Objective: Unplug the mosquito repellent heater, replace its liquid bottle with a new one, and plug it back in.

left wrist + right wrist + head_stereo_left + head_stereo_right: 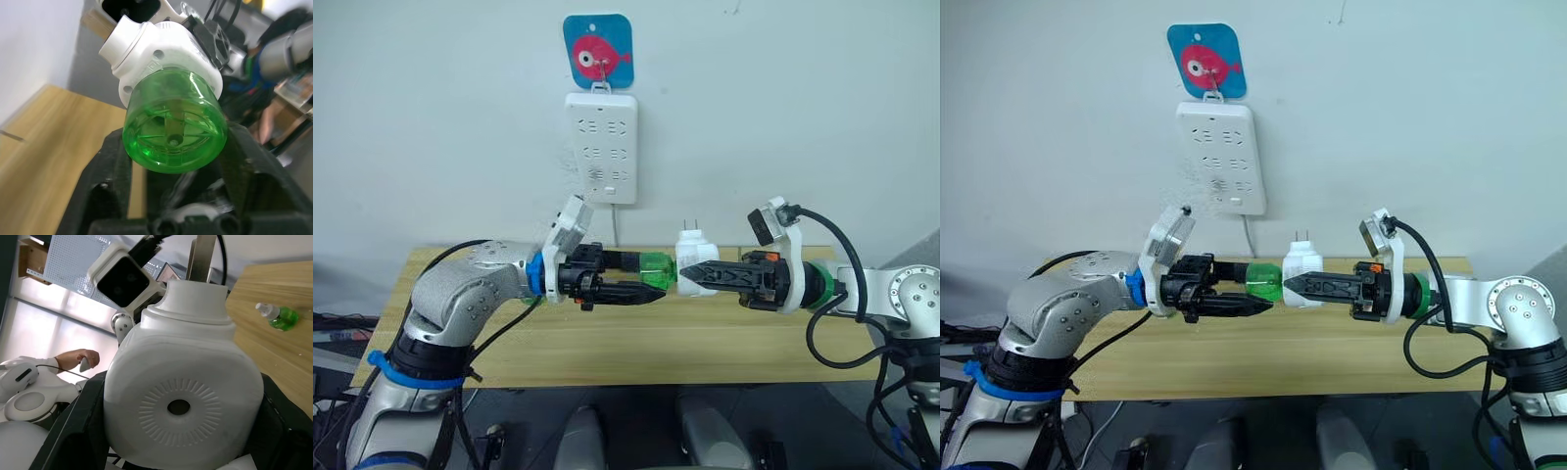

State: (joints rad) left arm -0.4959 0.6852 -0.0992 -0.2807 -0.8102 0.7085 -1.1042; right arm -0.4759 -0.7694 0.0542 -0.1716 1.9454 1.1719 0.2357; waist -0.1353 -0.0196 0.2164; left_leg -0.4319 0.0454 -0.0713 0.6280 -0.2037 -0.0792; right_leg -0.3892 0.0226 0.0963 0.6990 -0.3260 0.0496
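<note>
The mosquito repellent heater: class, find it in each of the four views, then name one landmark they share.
Left eye view: heater, centre, between both end effectors.
Right eye view: centre, below the power strip.
Left wrist view: upper middle, behind the green bottle.
Right wrist view: centre.
Shared landmark: the wooden table.

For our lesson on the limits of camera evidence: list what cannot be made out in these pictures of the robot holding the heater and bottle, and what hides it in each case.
- Neck of the translucent green plastic bottle: inside the small white rounded plastic heater, head views.
- Heater's metal prongs: cut off by the top edge, right wrist view.
- Spare green bottle with white cap: too small to judge its fill.
- Left gripper, right gripper: contact faces hidden by bottle and heater.
</note>
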